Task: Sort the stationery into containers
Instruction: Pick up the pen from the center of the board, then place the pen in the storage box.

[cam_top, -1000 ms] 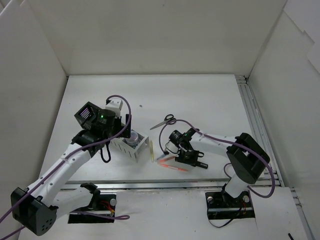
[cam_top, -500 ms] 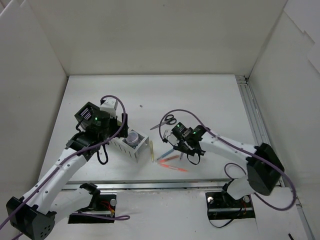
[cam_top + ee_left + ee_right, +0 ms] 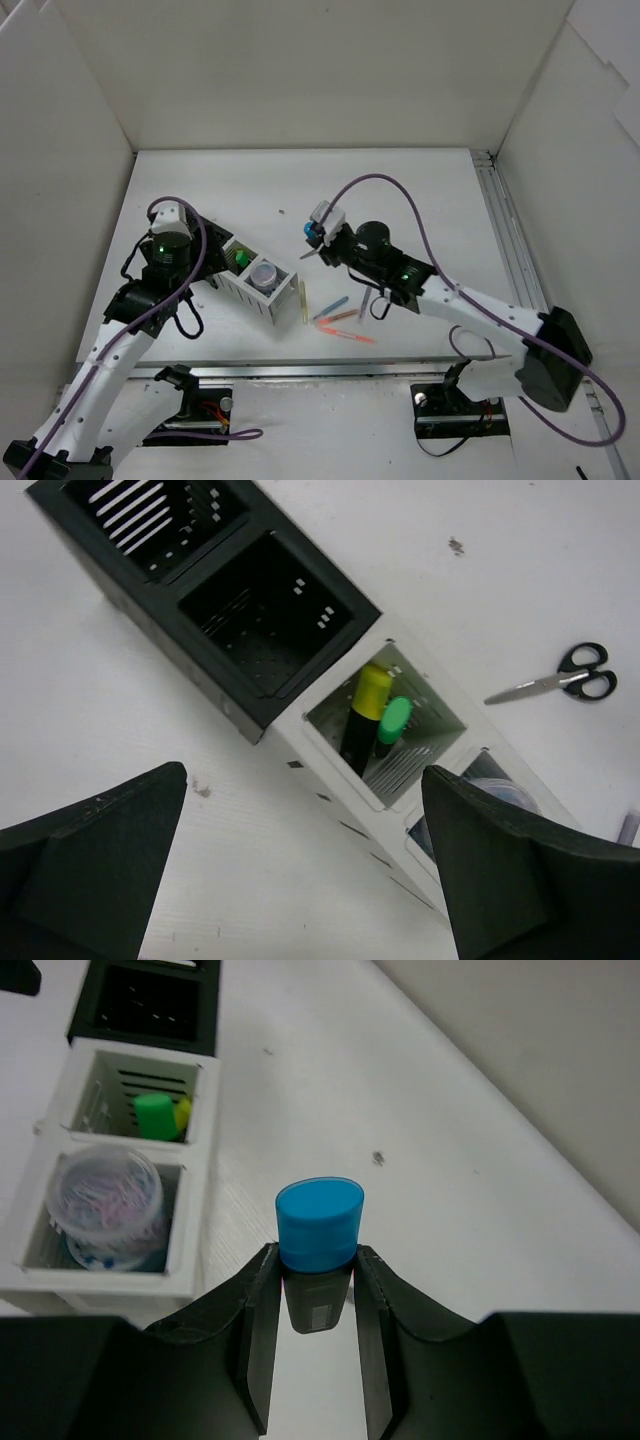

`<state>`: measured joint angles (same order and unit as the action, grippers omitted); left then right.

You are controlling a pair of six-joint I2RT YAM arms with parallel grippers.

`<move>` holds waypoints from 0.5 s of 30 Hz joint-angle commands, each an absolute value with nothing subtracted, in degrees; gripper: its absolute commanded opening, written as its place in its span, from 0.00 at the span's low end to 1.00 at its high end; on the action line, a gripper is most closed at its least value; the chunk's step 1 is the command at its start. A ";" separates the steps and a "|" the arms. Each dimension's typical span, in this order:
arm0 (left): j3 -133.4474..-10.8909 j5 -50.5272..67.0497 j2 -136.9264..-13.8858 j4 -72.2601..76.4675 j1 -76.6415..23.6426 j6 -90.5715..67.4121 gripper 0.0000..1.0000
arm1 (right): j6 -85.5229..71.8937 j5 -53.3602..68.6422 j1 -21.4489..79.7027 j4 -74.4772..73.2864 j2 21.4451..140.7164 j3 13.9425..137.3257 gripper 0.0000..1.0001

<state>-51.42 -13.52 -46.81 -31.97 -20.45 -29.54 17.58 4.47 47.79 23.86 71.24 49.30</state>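
The sorting was partly done, in my judgement. The organiser (image 3: 240, 293) lay at an angle on the counter (image 3: 400, 200), a row of joined boxes, black at one end and white at the other. In the white box next to the black ones stood a yellow highlighter (image 3: 368, 705) and a green highlighter (image 3: 393, 720), leaning together. In the last white box, at the end of the organiser, sat a clear jar (image 3: 105, 1198) with small coloured things inside. In the two black boxes no item could be seen from the left wrist view. The right fingers (image 3: 255, 1300) were closed narrowly on a blue highlighter (image 3: 320, 1225), cap upward, and held it in the air off the white end of the organiser, not yet above any box. It probably belonged with the other two highlighters. The left fingers (image 3: 100, 850) were spread wide and held nothing; they hung over the organiser, near its black end. Not yet sorted were the scissors (image 3: 560, 683), which lay flat on the counter beyond the white end of the organiser, and several pens (image 3: 340, 318), blue, red and yellow, which lay loose on the counter just beside that same end. So most of the work seemed to be left.
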 commanded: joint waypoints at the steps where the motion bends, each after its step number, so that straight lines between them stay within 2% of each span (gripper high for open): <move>1: -51.59 -18.88 -45.70 -36.64 -17.94 -38.39 0.99 | 10.47 14.30 48.60 43.66 80.38 56.22 0.00; 8: -49.84 -16.88 -43.25 -38.41 -16.52 -41.92 0.99 | 2.82 22.41 50.54 59.47 93.33 63.45 0.00; 15: -49.31 -16.52 -41.22 -38.76 -16.52 -42.10 1.00 | 0.26 26.45 52.56 66.44 104.05 68.64 0.00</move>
